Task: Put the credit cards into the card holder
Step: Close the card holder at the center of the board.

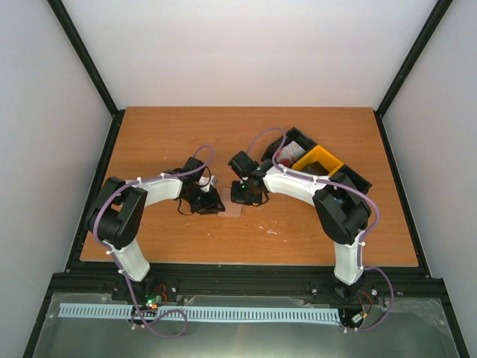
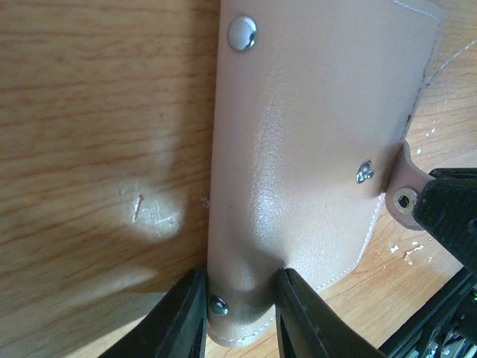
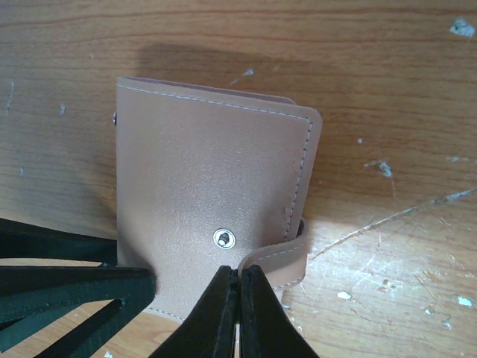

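— Grippers first: how many, and in what state?

— Two, both mine. Entry one, my left gripper (image 2: 240, 287): jaws partly closed and clamped on the near end of the card holder (image 2: 320, 134). One finger (image 2: 182, 321) sits at the folded edge and the other presses on the tan face. Entry two, my right gripper (image 3: 240, 280): jaws pressed together, nipping the tip of the holder's strap (image 3: 279, 253).

— Card holders?

— One. It is folded, tan outside showing, and lies on the wooden table (image 1: 171, 142) between my two grippers, near the middle of the board. The strap is unfastened and curls away from its stud (image 3: 223, 239). The left wrist view shows three metal studs on the outside.

— Credit cards?

— None can be made out.

— Bins?

— Three, two black and one yellow. The yellow bin (image 1: 319, 159) sits between the black ones. All stand at the far right of the table, beyond my right arm and well apart from the holder.
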